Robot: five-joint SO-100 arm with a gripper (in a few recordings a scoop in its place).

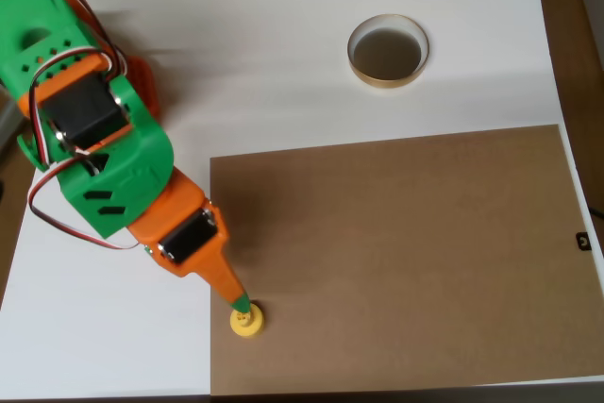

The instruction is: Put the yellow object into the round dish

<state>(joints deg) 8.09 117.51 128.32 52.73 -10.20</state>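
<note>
Overhead view. The arm (104, 153) is green in its upper segments and orange toward the wrist, with red, black and white wires looped along its left side. It enters from the upper left corner and reaches diagonally down toward the lower centre of the picture.

The gripper (242, 306) ends in a narrow orange finger with a green tip. The tip sits directly at the top edge of the yellow object (247, 321), touching or just over it. Only one finger can be made out from this angle, so whether the jaws are parted, closed, or grasping the object cannot be told.

The object is a small round piece with a narrower knob on top. It rests on the brown board (406, 252), close to the board's left edge and near its lower edge.

The board is a flat rectangular sheet covering the lower right part of the white table (236, 44).

The dish (388, 51) stands on the bare table above the board's upper edge, in the upper right area. It has a tan rim and a dark bottom. The dish and the object are well apart.
</note>
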